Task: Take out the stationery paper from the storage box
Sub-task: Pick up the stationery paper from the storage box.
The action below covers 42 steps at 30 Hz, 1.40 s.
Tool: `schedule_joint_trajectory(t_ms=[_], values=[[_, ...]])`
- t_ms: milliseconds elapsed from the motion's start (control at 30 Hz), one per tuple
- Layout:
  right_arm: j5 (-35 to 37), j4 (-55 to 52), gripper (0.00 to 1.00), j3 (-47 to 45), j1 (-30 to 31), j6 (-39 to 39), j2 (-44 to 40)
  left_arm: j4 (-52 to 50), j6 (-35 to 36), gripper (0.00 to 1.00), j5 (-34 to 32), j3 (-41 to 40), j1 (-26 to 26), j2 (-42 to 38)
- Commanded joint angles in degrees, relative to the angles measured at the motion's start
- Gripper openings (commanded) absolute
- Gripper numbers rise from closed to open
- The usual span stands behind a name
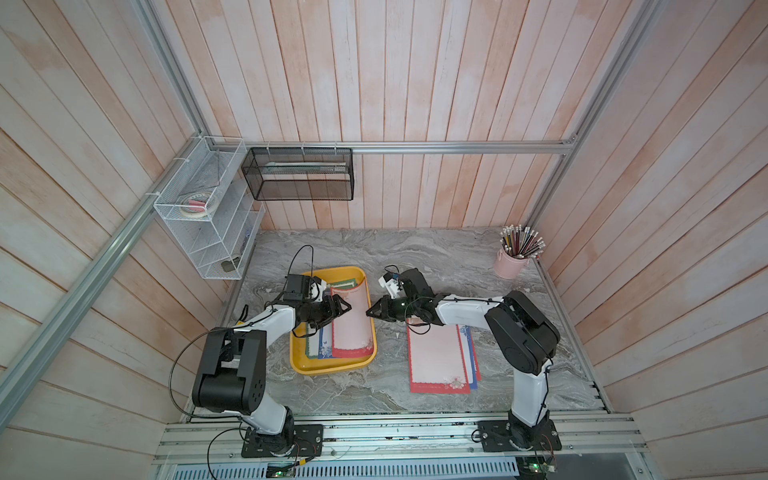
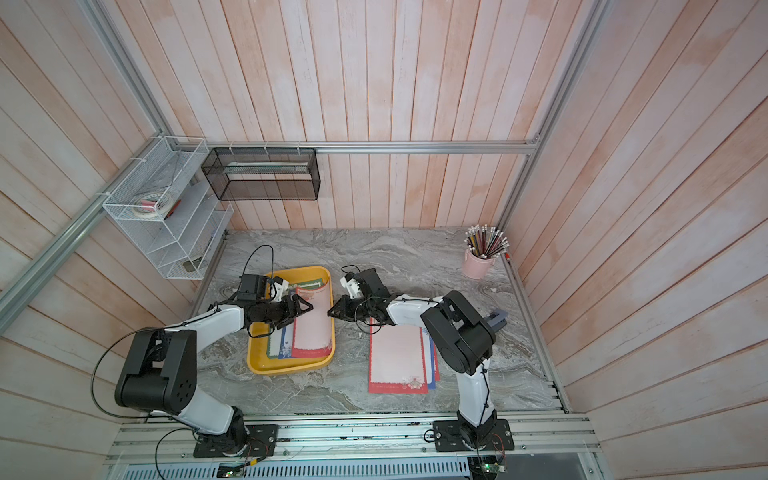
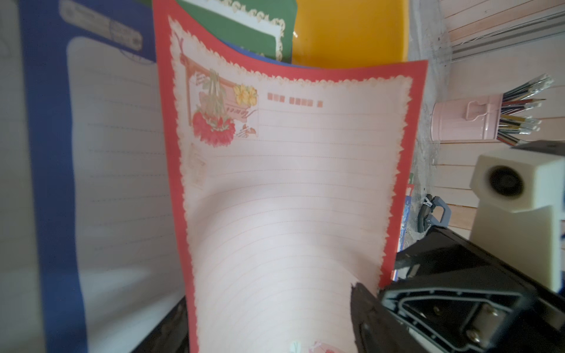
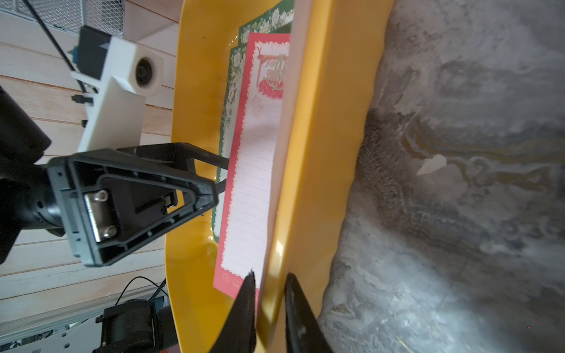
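While my left gripper [image 1: 341, 306] hangs with jaws spread wide over the yellow storage box [image 1: 332, 368], the red-bordered sheet [image 1: 351, 330] lies inside it on top of a blue sheet [image 1: 325, 341] and a green sheet [image 1: 344, 284], its right edge curled up against the box wall. My right gripper [image 4: 271, 274] has its jaws close together on either side of that raised edge, though I cannot tell whether they pinch it. More sheets lie in a stack [image 1: 436, 357] on the table [image 1: 353, 253] right of the box.
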Motion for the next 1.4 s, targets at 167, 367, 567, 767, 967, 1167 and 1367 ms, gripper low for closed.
schedule_joint_trajectory(t_ms=[167,367,567,767,967,1167,1367], values=[[-2.15,1.18,0.21,-0.31,0.27,0.64,1.13,3.35,-1.73,0.71,2.51,-0.59,-0.04,0.83],[-2.16,1.63,0.21,-0.44,0.25,0.9,0.96,6.24,-2.66,0.66,5.64,-1.53,-0.08,-0.42],[-2.16,1.84,0.21,-0.79,0.28,1.24,0.78,4.61,-2.24,0.73,2.92,-0.94,-0.26,1.14],[-2.17,1.99,0.22,-0.79,0.32,1.46,0.78,2.24,-1.64,0.73,2.38,0.39,-0.42,4.0],[-2.38,2.23,0.22,-0.72,0.3,1.85,0.87,1.59,-1.35,0.66,2.42,0.76,-0.43,4.83],[-2.14,1.6,0.23,-0.4,0.27,1.41,0.52,2.34,-0.57,0.39,1.65,0.5,-0.39,3.41],[-2.02,1.21,0.24,0.23,0.21,1.25,0.19,2.32,0.57,0.22,0.71,0.33,-0.31,0.72]])
